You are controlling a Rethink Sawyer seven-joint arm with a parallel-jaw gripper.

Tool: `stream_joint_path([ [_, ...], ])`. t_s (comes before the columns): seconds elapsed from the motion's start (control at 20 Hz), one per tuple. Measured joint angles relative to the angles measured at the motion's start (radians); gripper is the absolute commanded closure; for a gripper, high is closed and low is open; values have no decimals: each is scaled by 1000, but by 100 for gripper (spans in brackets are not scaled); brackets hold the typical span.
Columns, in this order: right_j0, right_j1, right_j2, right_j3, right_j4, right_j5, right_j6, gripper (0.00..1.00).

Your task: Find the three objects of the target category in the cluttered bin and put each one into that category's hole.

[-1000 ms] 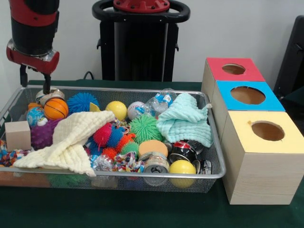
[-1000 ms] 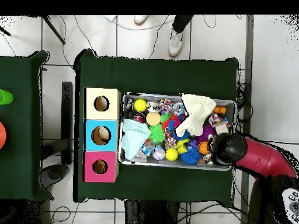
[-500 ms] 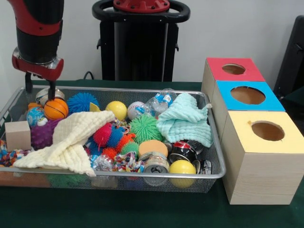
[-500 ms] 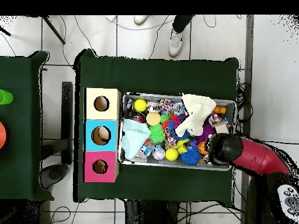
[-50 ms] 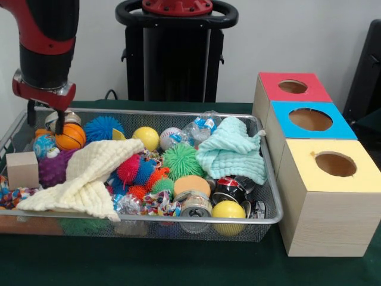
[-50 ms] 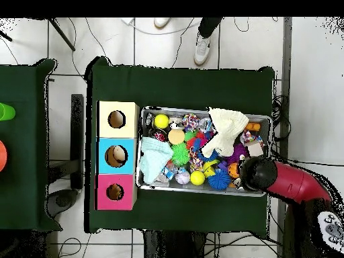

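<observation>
In the front view my gripper (image 5: 44, 119) hangs at the bin's far left corner, open, its right finger in front of a silvery can (image 5: 55, 118) just behind the orange basketball (image 5: 70, 136). The wire bin (image 5: 271, 196) holds a blue spiky ball (image 5: 102, 127), a yellow ball (image 5: 146, 138), a baseball (image 5: 170, 137), a green spiky ball (image 5: 181, 161), a cream cloth (image 5: 89, 176), a mint cloth (image 5: 231, 152) and crushed cans (image 5: 229, 189). In the overhead view the red arm's wrist (image 6: 259, 175) covers the gripper.
Three hole-topped boxes stand right of the bin: red (image 5: 292, 87), blue (image 5: 310, 120), yellow (image 5: 335, 164). A wooden block (image 5: 22, 170) and a second yellow ball (image 5: 228, 210) lie in the bin. A person's shoes (image 6: 201, 48) show beyond the table in the overhead view.
The gripper has come down lower at the bin's far left corner, shifting slightly sideways, with its fingers still apart. The objects in the bin have not moved.
</observation>
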Motion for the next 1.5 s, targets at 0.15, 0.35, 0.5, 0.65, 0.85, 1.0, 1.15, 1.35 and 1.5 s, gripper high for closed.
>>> stream_joint_path([
  [0.15,7,10,-4,0,-18,-42,0,0],
  [0.35,44,22,-29,0,-39,-103,0,0],
  [0.5,65,22,-37,2,-43,-127,0,0],
  [0.65,53,21,-22,19,-44,-169,0,0],
  [0.85,-12,26,15,39,-44,-202,0,0],
  [1.0,-80,37,48,46,-45,-213,0,0],
  [1.15,-163,49,91,51,-46,-215,0,0],
  [1.35,-228,51,153,62,-50,-223,0,0],
  [1.5,-247,56,175,64,-63,-226,0,0],
])
